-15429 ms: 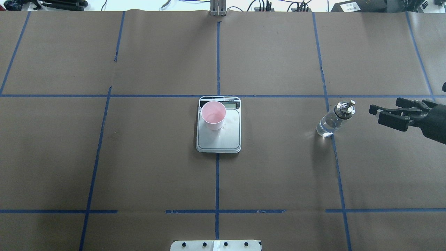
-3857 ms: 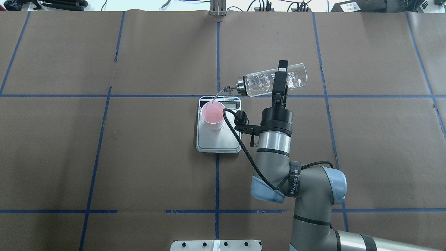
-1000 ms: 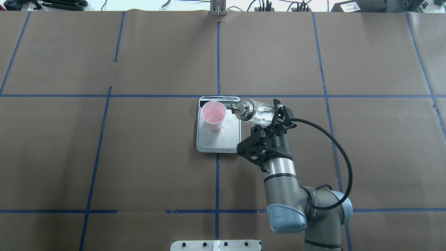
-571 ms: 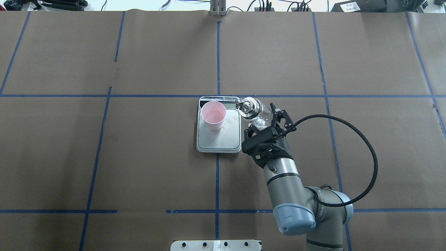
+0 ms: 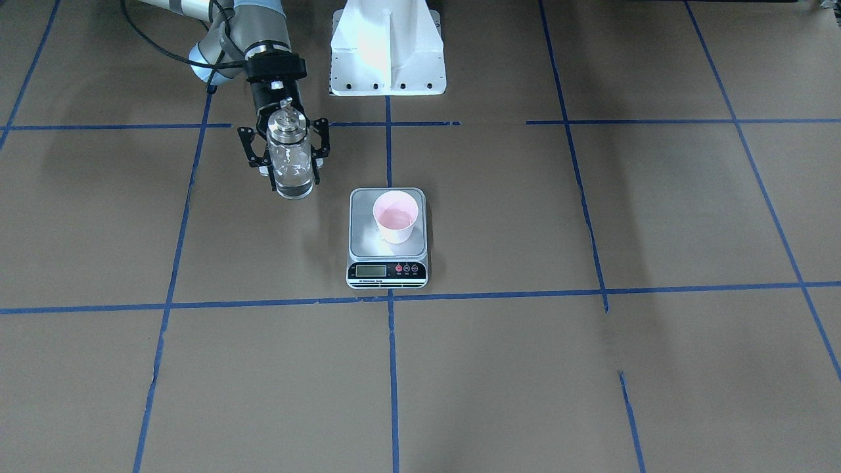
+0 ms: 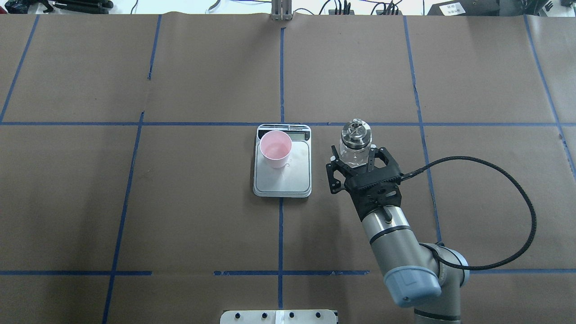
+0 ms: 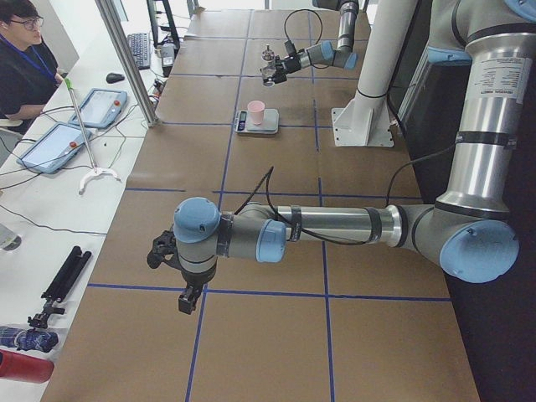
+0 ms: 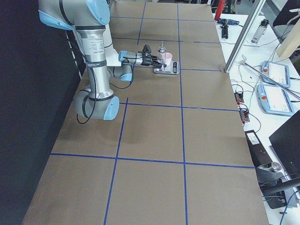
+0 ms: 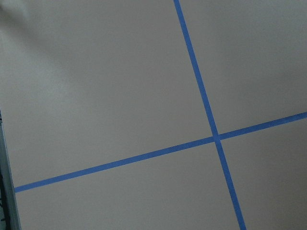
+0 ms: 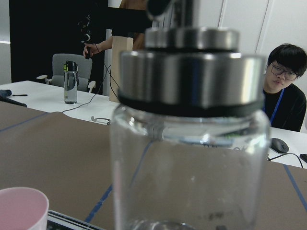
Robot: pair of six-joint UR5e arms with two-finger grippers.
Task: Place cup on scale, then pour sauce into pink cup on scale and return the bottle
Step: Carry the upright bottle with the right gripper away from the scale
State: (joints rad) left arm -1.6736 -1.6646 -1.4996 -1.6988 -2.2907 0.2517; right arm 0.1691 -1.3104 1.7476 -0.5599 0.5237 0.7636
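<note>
Brown paper over the table [image 6: 202,202], gridded with blue tape [image 6: 280,234]. At the table's middle, on the centre tape line, the scale [image 6: 282,182], lying flat, black display strip toward the operators' edge. Upright on its grey platform, the cup [image 6: 275,148], pale pink, in the part nearest the display and toward the table's left end. Off the scale's side toward the table's right end, near but not touching, the bottle [image 6: 355,140]: upright, silver spout cap on top, lifted clear of the paper in the 2 side views. Low in the glass, the sauce [image 5: 294,184], colourless; level hard to make out. Pinching the bottle's glass body, 1 finger on each side, the right gripper [image 6: 354,156], its arm reaching in from the robot's edge. In the right wrist view, bottle filling the middle, cup rim at the lower left corner. Far off toward the table's left end, the left gripper [image 7: 167,255], hanging over a crossing of 2 tape lines; seen only from the side, so cannot tell whether spread or pressed together. At the robot's edge, the white base [image 5: 387,46]. Beyond the operators' edge, a white desk [image 7: 50,193] with 2 tablets [image 7: 100,105], and a person [image 7: 21,67] in a dark top seated there.
</note>
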